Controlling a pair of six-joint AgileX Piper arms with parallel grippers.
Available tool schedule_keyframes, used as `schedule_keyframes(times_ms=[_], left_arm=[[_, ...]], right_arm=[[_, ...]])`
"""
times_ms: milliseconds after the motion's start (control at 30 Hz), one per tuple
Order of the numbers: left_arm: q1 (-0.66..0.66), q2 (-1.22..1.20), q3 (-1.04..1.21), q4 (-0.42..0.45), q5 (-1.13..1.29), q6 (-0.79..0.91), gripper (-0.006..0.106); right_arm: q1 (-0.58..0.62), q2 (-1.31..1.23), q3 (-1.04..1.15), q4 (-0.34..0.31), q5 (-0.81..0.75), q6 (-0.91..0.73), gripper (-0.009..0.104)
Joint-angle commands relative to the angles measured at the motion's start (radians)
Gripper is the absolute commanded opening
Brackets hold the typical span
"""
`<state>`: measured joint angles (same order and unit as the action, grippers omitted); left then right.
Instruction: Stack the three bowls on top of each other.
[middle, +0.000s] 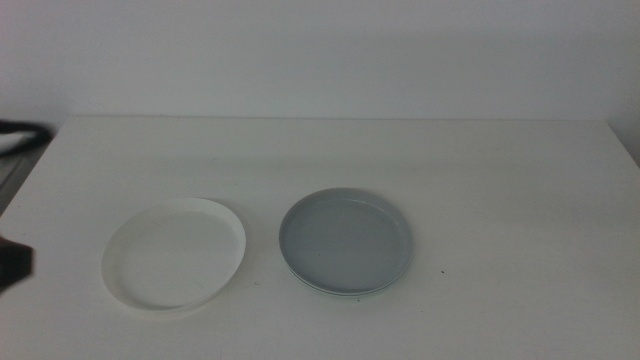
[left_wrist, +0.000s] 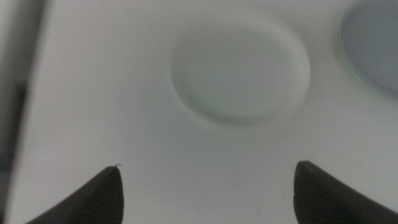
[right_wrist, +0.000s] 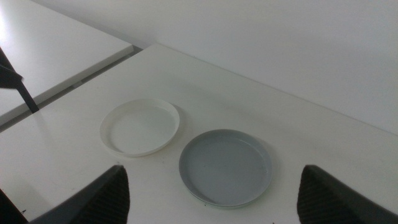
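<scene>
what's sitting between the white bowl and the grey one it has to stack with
Nothing visible. The white bowl and the grey bowl lie side by side, apart, with only bare table between them. A pale green rim shows under the grey bowl. The left pincer is open to the left of the white bowl.

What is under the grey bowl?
A thin pale green rim shows beneath the grey bowl, apparently the mint bowl. The grey bowl hides the rest of it.
</scene>
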<state>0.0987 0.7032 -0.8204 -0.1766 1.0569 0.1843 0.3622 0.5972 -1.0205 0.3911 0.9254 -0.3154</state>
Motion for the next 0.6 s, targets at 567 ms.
schedule_keyframes(times_ms=[567], left_arm=[[0.013,0.829,-0.219,0.081,-0.225,-0.01,0.094]], right_arm=[[-0.004,-0.003,0.002,0.004,-0.005,-0.004,0.089]])
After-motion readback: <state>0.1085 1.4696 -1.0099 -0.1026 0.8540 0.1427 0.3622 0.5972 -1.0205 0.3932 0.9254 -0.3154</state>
